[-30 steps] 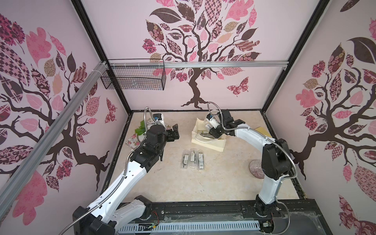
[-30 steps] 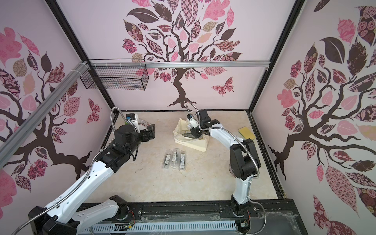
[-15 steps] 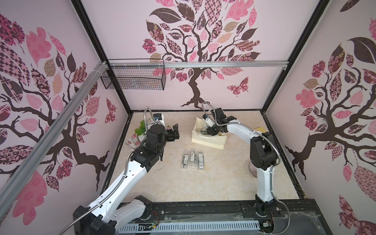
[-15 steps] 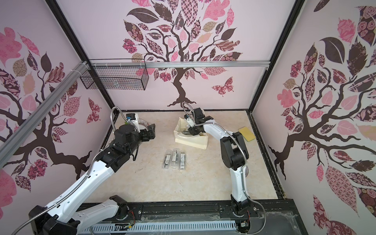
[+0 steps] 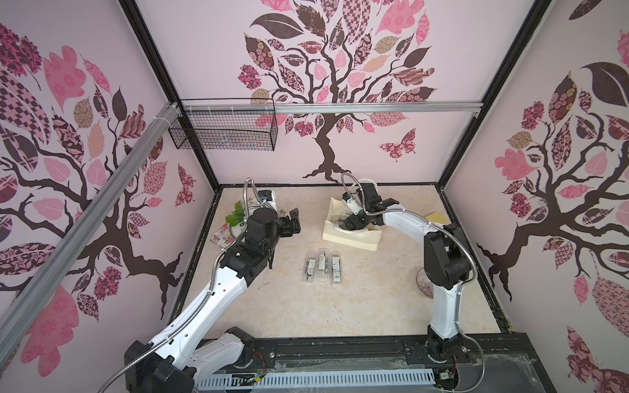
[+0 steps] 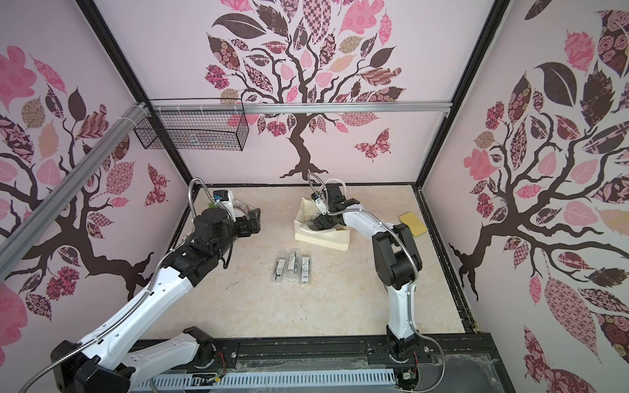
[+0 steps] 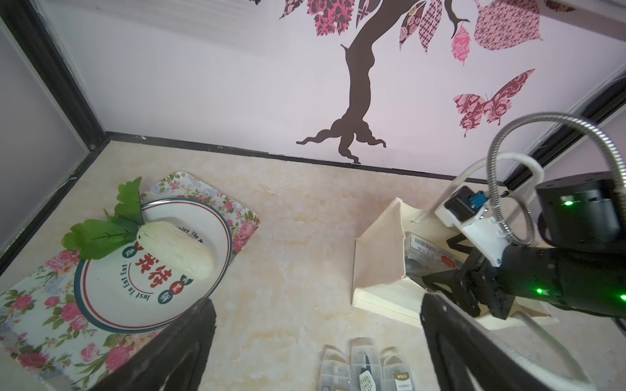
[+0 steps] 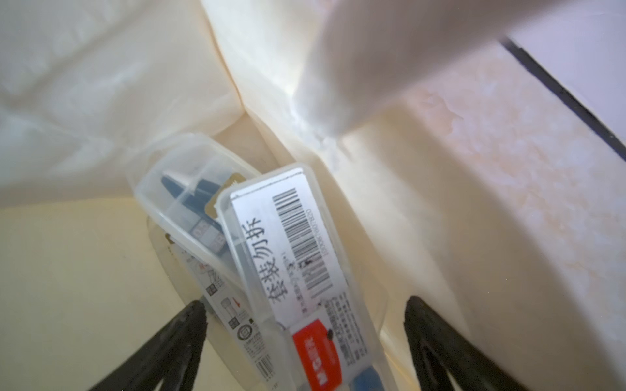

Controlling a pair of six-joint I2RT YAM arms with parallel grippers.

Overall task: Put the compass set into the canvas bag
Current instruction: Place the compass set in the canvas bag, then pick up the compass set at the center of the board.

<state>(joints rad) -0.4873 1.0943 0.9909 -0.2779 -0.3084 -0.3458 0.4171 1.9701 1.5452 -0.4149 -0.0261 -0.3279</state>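
In both top views the boxy cream-white canvas bag point(image 5: 350, 241) sits toward the back of the beige marbled table point(image 5: 357, 306). The right gripper point(image 5: 352, 223) reaches down into its mouth, and from up here we cannot read its jaws. Three clear plastic cases point(image 6: 291, 266) lie side by side in front of the bag, apart from it. The left gripper point(image 6: 253, 221) hangs over the table, spread wide and empty.

From the left wrist we see a white looped handle point(image 7: 528, 167) arching close beside the right arm's wrist camera point(image 7: 464, 206); we cannot tell whether they touch. We judge this the main hazard: a careless lift could hook that loop and drag or tip the soft bag.

From the right wrist, the clear barcode-labelled compass set point(image 8: 298, 264) lies inside the bag, leaning across a second clear case point(image 8: 179, 189). The black fingers point(image 8: 183, 335) stand wide on either side, gripping nothing. A slanted exit could let a fingertip clip the case's edge and flip it, or pinch the bag's sagging wall.
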